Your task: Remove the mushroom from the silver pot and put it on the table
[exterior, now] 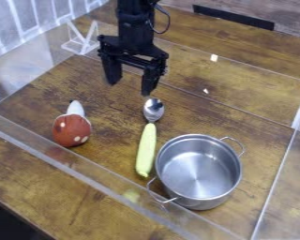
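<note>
The mushroom [72,127] lies on its side on the table [228,103] at the left, reddish-brown cap toward the front, white stem pointing back. The silver pot [199,170] stands at the front right with nothing inside it. My gripper [131,80] hangs at the back centre, pointing down, open, with nothing between its black fingers [112,73]. It is well apart from both the mushroom and the pot.
A spoon with a yellow handle [146,148] and a steel bowl [154,109] lies between the mushroom and the pot, just left of the pot. Clear acrylic walls [78,171] edge the table at front, left and right.
</note>
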Tool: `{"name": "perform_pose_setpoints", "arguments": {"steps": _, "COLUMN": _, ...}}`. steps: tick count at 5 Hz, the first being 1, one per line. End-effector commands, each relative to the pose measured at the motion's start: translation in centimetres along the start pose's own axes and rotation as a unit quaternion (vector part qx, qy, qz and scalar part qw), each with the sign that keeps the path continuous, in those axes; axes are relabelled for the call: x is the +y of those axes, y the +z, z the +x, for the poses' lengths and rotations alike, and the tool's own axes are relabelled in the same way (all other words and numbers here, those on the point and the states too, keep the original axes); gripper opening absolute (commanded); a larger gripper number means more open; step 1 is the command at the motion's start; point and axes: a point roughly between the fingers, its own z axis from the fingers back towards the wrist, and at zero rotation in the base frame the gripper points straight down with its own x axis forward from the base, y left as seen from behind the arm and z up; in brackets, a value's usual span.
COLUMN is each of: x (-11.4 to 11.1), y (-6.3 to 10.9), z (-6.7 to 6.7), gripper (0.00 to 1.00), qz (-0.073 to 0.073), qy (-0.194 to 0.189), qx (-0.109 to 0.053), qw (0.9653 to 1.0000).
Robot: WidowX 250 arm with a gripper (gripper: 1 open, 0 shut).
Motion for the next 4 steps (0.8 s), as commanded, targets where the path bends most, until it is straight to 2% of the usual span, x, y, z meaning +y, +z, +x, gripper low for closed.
{"name": "perform_pose_setpoints", "arguments": {"steps": 1, "x": 1.0, "y": 1.4, "z": 0.7, "gripper": 1.0, "qz": 0.002, "qy": 0.012, "qx": -0.026, "qw": 0.9996}}
{"name": "perform_pose_setpoints", "arguments": {"steps": 2, "x": 1.5, "y": 1.0, "z": 0.9, "gripper": 1.0, "qz": 0.0, "qy": 0.017, "qx": -0.025, "qw": 0.9995}}
{"name": "perform_pose_setpoints", "arguments": {"steps": 4, "x": 2.4, "y": 1.7, "z": 1.6, "gripper": 1.0, "qz": -0.005, "qy": 0.021, "qx": -0.025, "qw": 0.9994}}
